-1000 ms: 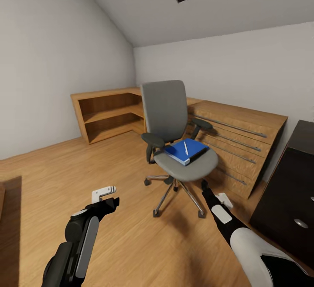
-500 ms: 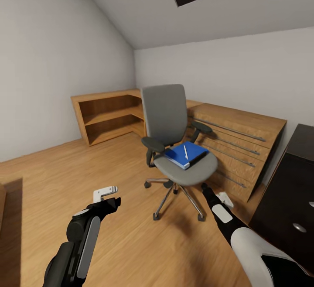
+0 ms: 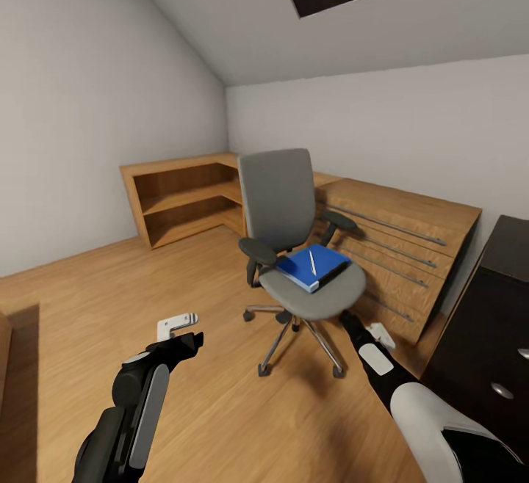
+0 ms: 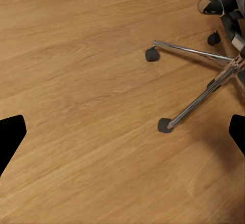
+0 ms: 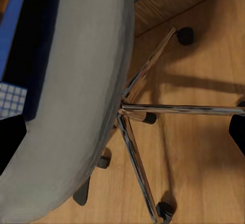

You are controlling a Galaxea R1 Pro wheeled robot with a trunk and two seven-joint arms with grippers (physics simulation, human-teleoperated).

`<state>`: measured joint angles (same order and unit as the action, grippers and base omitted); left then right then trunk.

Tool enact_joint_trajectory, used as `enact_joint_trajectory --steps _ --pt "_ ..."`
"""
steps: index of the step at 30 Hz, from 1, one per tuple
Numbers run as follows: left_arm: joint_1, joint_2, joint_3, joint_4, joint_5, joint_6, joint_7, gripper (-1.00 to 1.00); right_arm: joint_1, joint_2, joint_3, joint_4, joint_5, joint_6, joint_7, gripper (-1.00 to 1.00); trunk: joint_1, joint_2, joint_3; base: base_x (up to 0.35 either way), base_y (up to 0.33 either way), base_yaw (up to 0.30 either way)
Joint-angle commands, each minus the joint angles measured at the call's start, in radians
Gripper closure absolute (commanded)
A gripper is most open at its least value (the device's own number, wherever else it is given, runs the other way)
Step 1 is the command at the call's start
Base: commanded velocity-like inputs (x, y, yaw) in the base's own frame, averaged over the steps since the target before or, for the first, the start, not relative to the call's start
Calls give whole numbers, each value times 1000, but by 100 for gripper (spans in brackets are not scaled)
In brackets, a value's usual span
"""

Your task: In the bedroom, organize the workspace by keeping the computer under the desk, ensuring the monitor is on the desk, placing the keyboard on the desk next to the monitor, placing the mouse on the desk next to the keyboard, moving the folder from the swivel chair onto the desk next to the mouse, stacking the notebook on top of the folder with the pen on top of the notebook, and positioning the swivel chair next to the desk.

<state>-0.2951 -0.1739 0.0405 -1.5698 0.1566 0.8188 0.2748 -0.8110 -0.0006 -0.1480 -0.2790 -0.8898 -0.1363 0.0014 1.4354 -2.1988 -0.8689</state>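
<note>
Blue folder [image 3: 312, 269] beyond right pincer [image 3: 347, 318]

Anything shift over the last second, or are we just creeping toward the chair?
The whole head view has shifted slightly, so the camera moved rather than the things. The blue folder and white pen lie on the swivel chair seat as before. Left hand and right hand hang empty above the floor, with nothing grasped or released.

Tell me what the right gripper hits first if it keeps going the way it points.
Probably the swivel chair: the right wrist view looks along the fingers at the grey seat's top and edge, with the metal base beside it. Depth is unclear, so this is a guess.
</note>
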Motion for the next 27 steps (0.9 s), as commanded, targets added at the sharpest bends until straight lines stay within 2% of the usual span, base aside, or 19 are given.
enact_joint_trajectory --steps 1,7,12,14,15,21,27 --pt "-1 -1 1 -1 11 3 8 -100 0 -1 2 0 -11 -3 0 -100 -4 7 2 0 0 0" --pt "-1 -1 1 -1 11 3 9 -100 0 -9 2 0 -9 -4 0 -100 -27 49 21 0 0 0" --pt "5 -1 -28 27 13 -1 13 -100 28 20 31 -28 18 24 -28 -100 -27 49 21 0 0 0" --pt "5 -1 -38 25 15 -1 11 -100 39 8 29 -39 29 35 -39 -100 -31 56 24 0 0 0" --pt "5 -1 -32 20 15 -1 10 -100 45 2 23 -45 35 41 -45 -100 -35 63 27 0 0 0" --pt "5 -1 2 3 17 0 8 -100 10 -32 -9 -23 2 10 -11 -100 -58 105 46 0 0 0" --pt "5 -1 16 2 17 0 8 -100 -24 -65 -10 10 -30 -21 23 -100 -81 147 65 0 0 0"
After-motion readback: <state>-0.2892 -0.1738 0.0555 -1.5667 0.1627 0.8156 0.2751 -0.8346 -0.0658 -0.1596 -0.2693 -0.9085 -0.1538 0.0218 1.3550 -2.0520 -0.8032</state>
